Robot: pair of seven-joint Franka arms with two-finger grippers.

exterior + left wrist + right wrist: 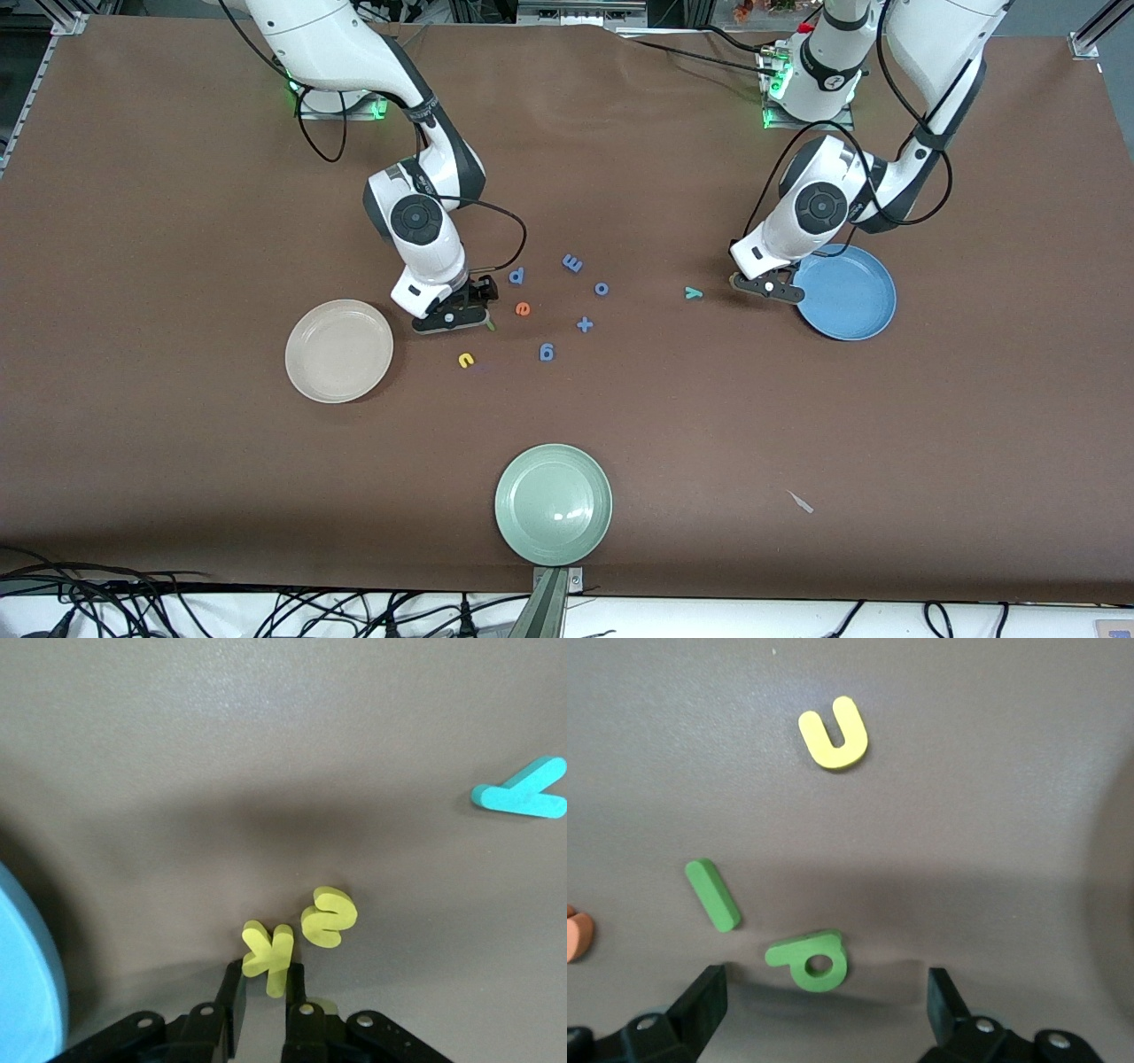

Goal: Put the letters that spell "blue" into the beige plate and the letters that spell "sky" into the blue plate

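Two end effectors are low over the worktop [177, 461]. Beside the blue plate [850, 297], the left end effector [263, 985] has its fingers narrowed around the yellow k [268, 950], the yellow s [328, 916] close beside it. Near the beige plate [338, 351], the right end effector [824, 992] spreads wide around the green b [811, 961].

Bright, even overhead light — soft shadows pool under both arms, and glare glints on the pale green plate [553, 517].

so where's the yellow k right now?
Yellow k sits between the left gripper fingers, beside the yellow s, next to the blue plate.
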